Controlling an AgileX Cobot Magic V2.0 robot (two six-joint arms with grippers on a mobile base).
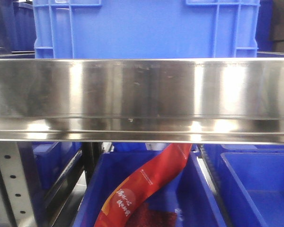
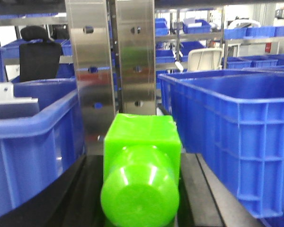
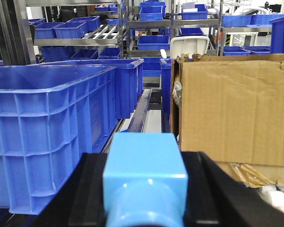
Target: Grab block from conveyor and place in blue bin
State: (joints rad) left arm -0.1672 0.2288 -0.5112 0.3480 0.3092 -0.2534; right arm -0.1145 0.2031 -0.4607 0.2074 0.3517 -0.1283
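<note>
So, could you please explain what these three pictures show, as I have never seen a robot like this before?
It is a two-armed robot on a mobile base, seen only through its own cameras. The front view faces a steel rail with a tall blue crate above and open blue bins below, one holding a red packet. The left wrist camera looks along its arm at a green block between two blue tubs. The right wrist camera shows a light-blue block flanked by dark fingers, a blue bin left, a cardboard box right. Each block seems held, though I cannot confirm the grip; a roller-conveyor rack shows in the right wrist view's background.
</note>
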